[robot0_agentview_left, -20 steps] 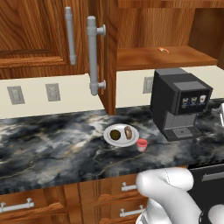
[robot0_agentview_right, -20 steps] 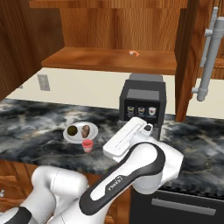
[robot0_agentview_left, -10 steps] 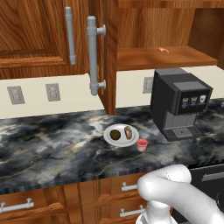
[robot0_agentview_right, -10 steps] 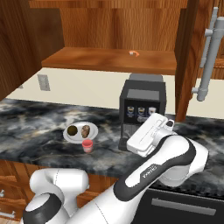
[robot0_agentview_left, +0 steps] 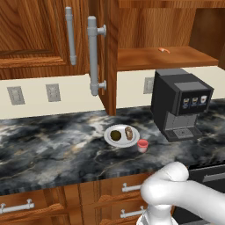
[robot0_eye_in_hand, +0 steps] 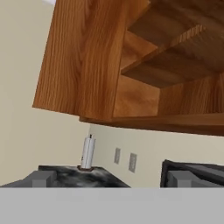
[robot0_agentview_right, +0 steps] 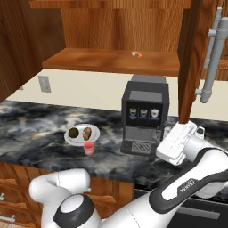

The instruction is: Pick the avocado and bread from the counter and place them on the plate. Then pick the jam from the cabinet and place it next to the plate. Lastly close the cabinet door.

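Now the cabinet (robot0_agentview_left: pixel 167 26) is the biggest thing near the coffee machine (robot0_agentview_left: pixel 180 103); it hangs on the wall directly above that machine, and its wooden shelf carries a tiny orange scrap (robot0_agentview_left: pixel 164 50). The cabinet door (robot0_agentview_left: pixel 109 52) stands open, swung out to the left of the coffee machine in the left base view, edge-on to that camera, with its thick grey bar handle (robot0_agentview_left: pixel 93 57) upright on it. The counter (robot0_agentview_left: pixel 52 140) is the dark veined marble worktop on which the coffee machine stands.

My gripper (robot0_eye_in_hand: pixel 107 177) is lifted up at the right side of the coffee machine, close to the lower edge of the open door as the right base view shows it. Its two fingers (robot0_eye_in_hand: pixel 41 178) stand wide apart and nothing is between them. From the hand camera I look up at the underside of the wall cupboards.

The plate (robot0_agentview_left: pixel 109 139) lies on the counter to the left of the coffee machine and a little nearer to me. On it rest the avocado (robot0_agentview_left: pixel 115 135) and the bread (robot0_agentview_left: pixel 128 132), side by side, the bread on the side toward the coffee machine. The jam (robot0_agentview_left: pixel 142 145) stands on the counter just beside the plate, between the plate and the coffee machine.
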Motion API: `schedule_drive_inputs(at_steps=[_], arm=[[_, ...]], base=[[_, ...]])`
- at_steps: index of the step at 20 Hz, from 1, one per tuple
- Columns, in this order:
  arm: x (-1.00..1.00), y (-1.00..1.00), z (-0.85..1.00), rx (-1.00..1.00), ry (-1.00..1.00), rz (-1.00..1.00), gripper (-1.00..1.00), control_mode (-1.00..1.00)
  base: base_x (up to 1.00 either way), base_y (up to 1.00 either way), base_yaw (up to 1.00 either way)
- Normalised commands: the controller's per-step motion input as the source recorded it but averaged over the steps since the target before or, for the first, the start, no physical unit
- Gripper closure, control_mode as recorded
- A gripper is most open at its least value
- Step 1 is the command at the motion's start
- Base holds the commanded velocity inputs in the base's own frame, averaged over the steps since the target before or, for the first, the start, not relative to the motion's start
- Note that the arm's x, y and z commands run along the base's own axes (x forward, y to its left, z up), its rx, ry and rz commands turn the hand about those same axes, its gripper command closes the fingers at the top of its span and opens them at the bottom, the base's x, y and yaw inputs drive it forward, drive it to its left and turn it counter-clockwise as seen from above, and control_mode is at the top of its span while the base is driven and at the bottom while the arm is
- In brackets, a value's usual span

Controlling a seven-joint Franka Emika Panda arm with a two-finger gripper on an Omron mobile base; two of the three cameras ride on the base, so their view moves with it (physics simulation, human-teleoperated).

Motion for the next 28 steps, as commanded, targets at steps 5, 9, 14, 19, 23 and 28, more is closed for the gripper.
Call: schedule_drive_inputs(at_steps=[5,9,14,19,23,28], arm=[[0.00,-0.62,-0.04,0.07,0.00,0.00,-1.00,-1.00],[0.00,-0.62,-0.13,0.08,0.00,0.00,-1.00,-1.00],[0.05,-0.66,0.00,0.07,0.00,0.00,-1.00,-1.00],[0.12,-0.64,0.00,0.03,0.00,0.00,-1.00,-1.00],[0.15,-0.44,0.00,0.00,-0.03,0.00,-1.00,-1.00],[0.31,-0.28,0.01,0.00,0.00,0.00,-1.00,-1.00]], base=[[0.00,0.00,0.00],[0.00,0.00,0.00],[0.00,0.00,0.00],[0.00,0.00,0.00],[0.00,0.00,0.00],[0.00,0.00,0.00]])
